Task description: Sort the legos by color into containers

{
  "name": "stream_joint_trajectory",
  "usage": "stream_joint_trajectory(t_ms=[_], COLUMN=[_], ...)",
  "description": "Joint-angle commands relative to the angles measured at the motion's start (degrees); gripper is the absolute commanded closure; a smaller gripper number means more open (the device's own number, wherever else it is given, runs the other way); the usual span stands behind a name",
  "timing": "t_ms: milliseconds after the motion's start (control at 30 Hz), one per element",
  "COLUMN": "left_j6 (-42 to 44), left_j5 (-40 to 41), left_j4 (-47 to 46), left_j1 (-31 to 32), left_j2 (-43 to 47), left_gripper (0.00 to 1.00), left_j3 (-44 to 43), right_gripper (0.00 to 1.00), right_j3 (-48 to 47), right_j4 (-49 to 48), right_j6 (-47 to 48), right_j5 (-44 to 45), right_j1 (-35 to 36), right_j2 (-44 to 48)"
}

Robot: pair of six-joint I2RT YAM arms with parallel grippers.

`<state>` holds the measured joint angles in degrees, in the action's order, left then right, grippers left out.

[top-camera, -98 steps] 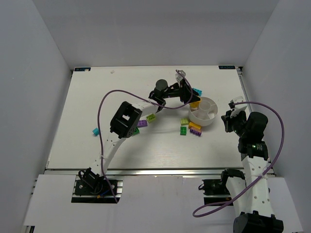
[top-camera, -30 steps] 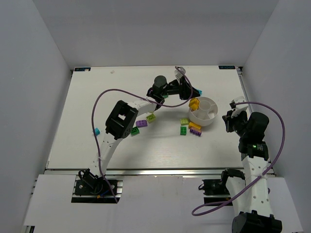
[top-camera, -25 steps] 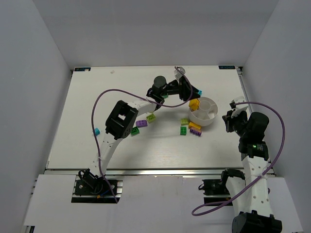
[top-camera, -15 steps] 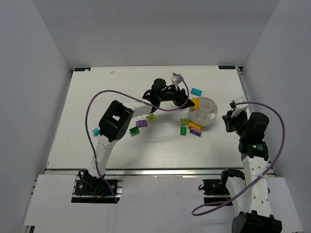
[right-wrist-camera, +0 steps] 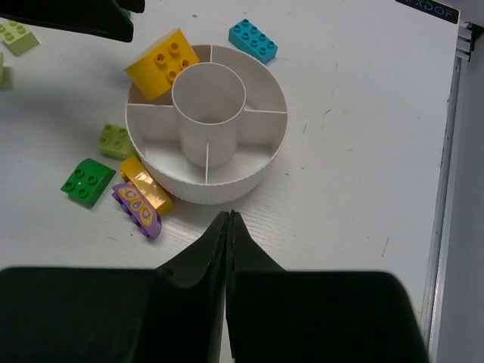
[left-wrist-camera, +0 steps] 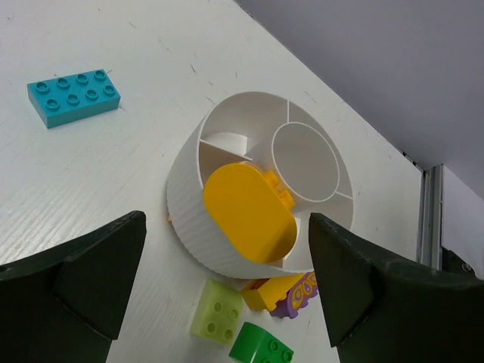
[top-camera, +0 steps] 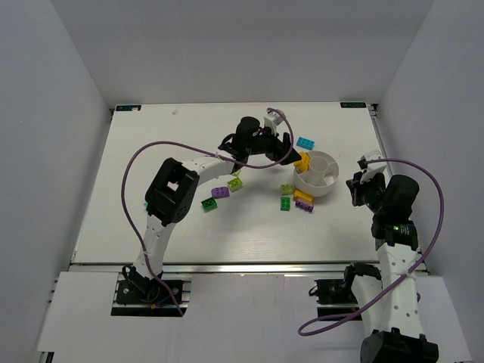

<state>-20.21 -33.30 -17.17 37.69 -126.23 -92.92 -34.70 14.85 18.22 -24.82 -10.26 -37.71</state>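
Note:
The white divided bowl [top-camera: 327,181] stands right of centre. A yellow brick [top-camera: 302,160] lies tilted in its left compartment, leaning over the rim [left-wrist-camera: 246,212] [right-wrist-camera: 162,62]. My left gripper [top-camera: 288,153] [left-wrist-camera: 225,227] is open and empty, just left of the bowl, jaws wide either side of the brick and apart from it. My right gripper [top-camera: 354,186] [right-wrist-camera: 228,217] is shut and empty, just right of the bowl. A cyan brick [top-camera: 305,142] [left-wrist-camera: 74,97] lies behind the bowl. The other compartments look empty.
Lime [top-camera: 287,189], green [top-camera: 285,204], yellow [top-camera: 302,197] and purple [top-camera: 304,206] bricks lie at the bowl's near-left side. Purple [top-camera: 220,192], green [top-camera: 209,203] and lime [top-camera: 235,184] bricks lie under my left arm. The purple cable loops above the table.
My left gripper has drawn back to the left from the bowl. The yellow brick stays in the bowl's left compartment. The right arm has not moved.

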Motion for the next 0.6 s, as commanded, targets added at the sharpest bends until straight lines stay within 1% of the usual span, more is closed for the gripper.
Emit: stream_joint_trajectory(t_ms=[0,167,300,367,400,433,567], left_j6=[1.13,1.31,1.66,2.27,2.45,2.37,2.98], left_j5=[1.83,1.4,1.92,3.93,4.55,5.95,9.82], left_j4=[5.21,7.5,12.06,16.52,16.81,20.38,24.54], left_j1=[1.15,1.68,2.82,3.43,3.44,3.44,4.49], left_j2=[0.64,0.46,-1.73,-3.74,-4.36,-5.07,-6.74], left_gripper=[0.03,0.02,0.02,0.02,0.02,0.02,0.02], left_j3=[-3.93,-5.68,-10.51,-14.9,-16.14,-18.15,-20.98], right_gripper=[1.0,1.0,1.0,1.0,1.0,1.0,1.0], right_j3=[0.07,0.07,-0.02,0.07,-0.02,-0.02,-0.02], right_j4=[-1.4,-1.49,-1.41,-1.4,-1.4,-1.49,-1.4], right_j6=[0.33,0.33,0.33,0.24,0.33,0.33,0.33], right_j5=[-0.76,-0.85,-0.93,-0.93,-0.85,-0.76,-0.84], right_j1=[-0.46,-0.37,-0.37,-0.46,-0.55,-0.46,-0.55], right_j2=[0.45,0.45,0.45,0.54,0.54,0.54,0.71])
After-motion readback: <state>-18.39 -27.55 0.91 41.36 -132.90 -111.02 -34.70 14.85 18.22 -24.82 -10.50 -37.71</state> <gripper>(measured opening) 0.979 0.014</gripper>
